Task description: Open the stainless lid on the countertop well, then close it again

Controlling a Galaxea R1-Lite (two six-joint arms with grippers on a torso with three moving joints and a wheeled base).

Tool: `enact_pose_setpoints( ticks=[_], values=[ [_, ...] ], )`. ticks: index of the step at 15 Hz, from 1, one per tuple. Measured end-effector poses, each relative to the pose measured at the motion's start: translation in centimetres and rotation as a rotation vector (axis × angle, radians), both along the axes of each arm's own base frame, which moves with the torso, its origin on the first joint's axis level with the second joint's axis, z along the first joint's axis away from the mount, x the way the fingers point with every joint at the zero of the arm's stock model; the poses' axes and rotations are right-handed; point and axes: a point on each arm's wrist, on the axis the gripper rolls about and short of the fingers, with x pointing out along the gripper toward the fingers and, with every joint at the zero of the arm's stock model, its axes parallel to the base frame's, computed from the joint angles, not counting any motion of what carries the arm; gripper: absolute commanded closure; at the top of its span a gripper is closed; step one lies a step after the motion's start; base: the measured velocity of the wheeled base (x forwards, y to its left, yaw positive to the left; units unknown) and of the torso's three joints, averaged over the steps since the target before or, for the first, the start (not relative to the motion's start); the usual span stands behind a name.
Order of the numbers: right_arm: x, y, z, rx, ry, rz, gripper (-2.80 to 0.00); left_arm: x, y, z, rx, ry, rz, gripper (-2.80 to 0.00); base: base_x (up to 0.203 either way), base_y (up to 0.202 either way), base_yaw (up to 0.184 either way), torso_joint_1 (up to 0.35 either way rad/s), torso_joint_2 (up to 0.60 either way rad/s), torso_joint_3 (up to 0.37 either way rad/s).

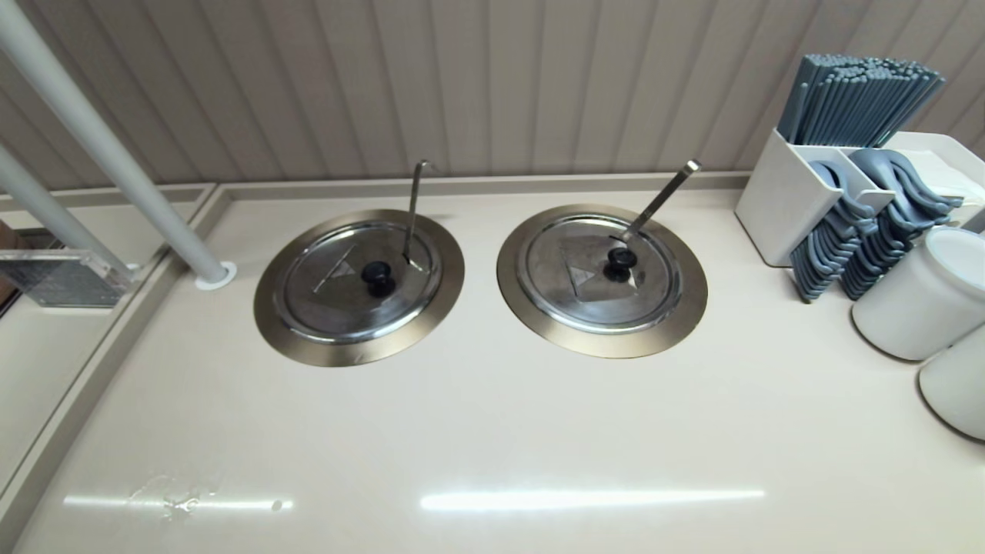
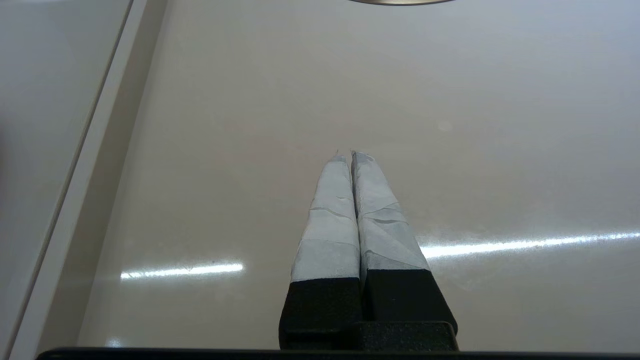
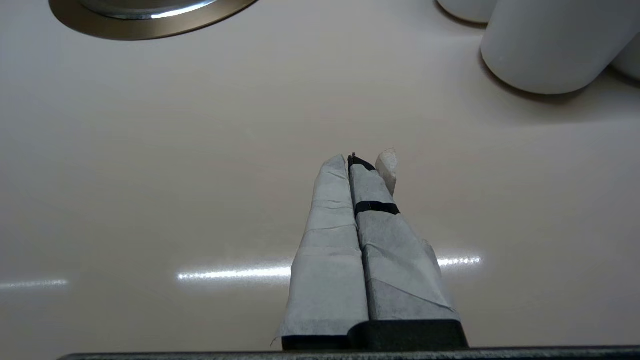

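The stainless lid point(image 1: 323, 300), round and shiny with a black knob point(image 1: 377, 277), sits shut on the left countertop well, whose bronze rim ring point(image 1: 308, 342) lies flush in the beige counter. A thin hook-ended ladle handle point(image 1: 415, 204) rises through the lid's edge notch. Neither arm shows in the head view. In the left wrist view my left gripper point(image 2: 348, 154) is shut on nothing above bare counter, short of a sliver of bronze rim point(image 2: 400, 1). My right gripper point(image 3: 352, 159) is also shut and empty, over the counter.
A second well point(image 1: 539, 323) to the right has a lid point(image 1: 654, 292) with a straight flat ladle handle point(image 1: 662, 196). White holders of grey chopsticks point(image 1: 854, 100) and spoons point(image 1: 839, 231) and white cups point(image 1: 923, 300) stand far right. A white pole point(image 1: 115, 161) rises at left.
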Motion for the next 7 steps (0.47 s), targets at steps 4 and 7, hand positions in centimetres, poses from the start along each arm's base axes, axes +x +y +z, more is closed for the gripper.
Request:
enact_pose_setpoints(
  ticks=[4,7],
  values=[
    [0.06,0.01,-0.1,-0.031,-0.003,0.003,0.0,0.0,0.01,0.0,0.0,0.0,0.003,0.0,0.0,0.0,0.0,0.0,0.0,0.0],
    [0.08,0.01,-0.15,-0.028,-0.002,0.004,0.0,0.0,0.01,0.01,-0.003,-0.001,0.003,0.0,0.0,0.0,0.0,0.0,0.0,0.0]
  ],
)
